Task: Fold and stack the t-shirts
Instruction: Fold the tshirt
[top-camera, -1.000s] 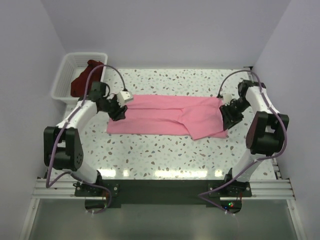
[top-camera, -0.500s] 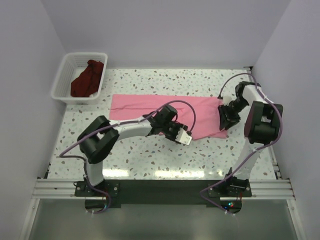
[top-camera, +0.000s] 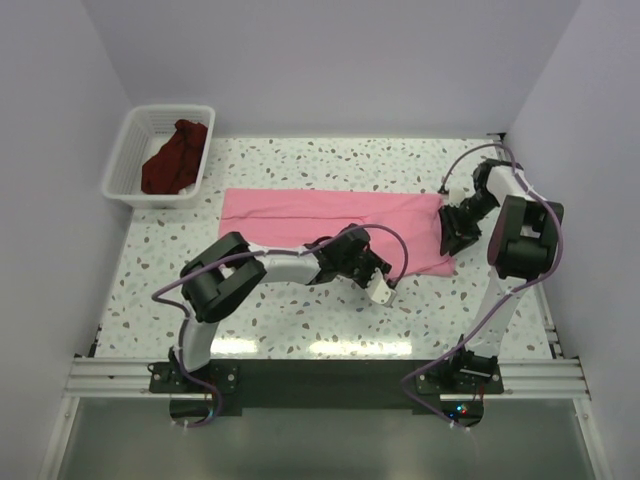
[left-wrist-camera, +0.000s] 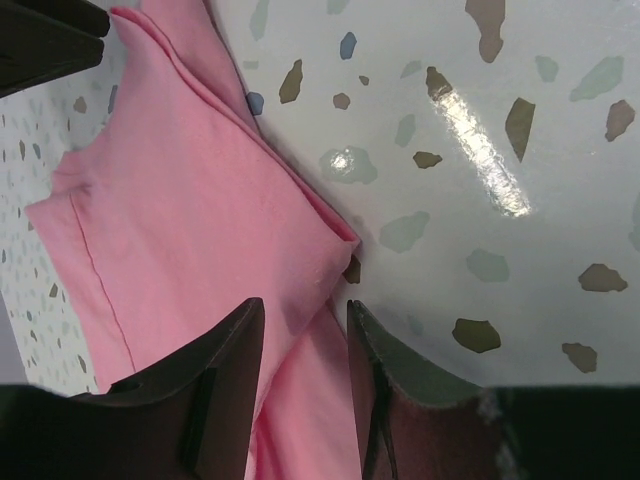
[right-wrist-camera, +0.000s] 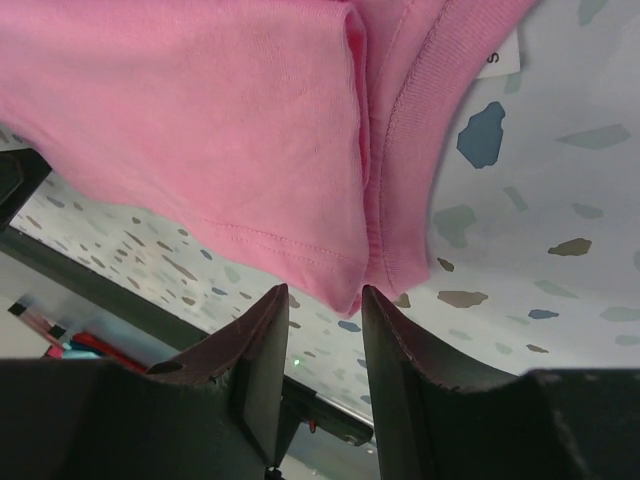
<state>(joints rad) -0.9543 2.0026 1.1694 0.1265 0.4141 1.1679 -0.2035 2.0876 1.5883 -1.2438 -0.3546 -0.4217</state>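
Limp, light and apt to slide, the pink t-shirt (top-camera: 300, 212) spans the table (top-camera: 300, 310) from the left fingers (left-wrist-camera: 225, 390), part open at a doubled fold, to the right fingers (right-wrist-camera: 260, 385), also part open at a stitched edge, where thicker seams should hold best.

- Your pink shirt (top-camera: 330, 212) is plain and light.
- Your maroon shirt (top-camera: 172, 162) is dark; its basket (top-camera: 124, 162), white lattice.
- Your surface (top-camera: 300, 312): white with grey-brown speckles.

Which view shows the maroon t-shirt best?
Top external: the maroon t-shirt lies crumpled in the white basket, far left. Neither wrist view shows it, only the pink t-shirt and the table.
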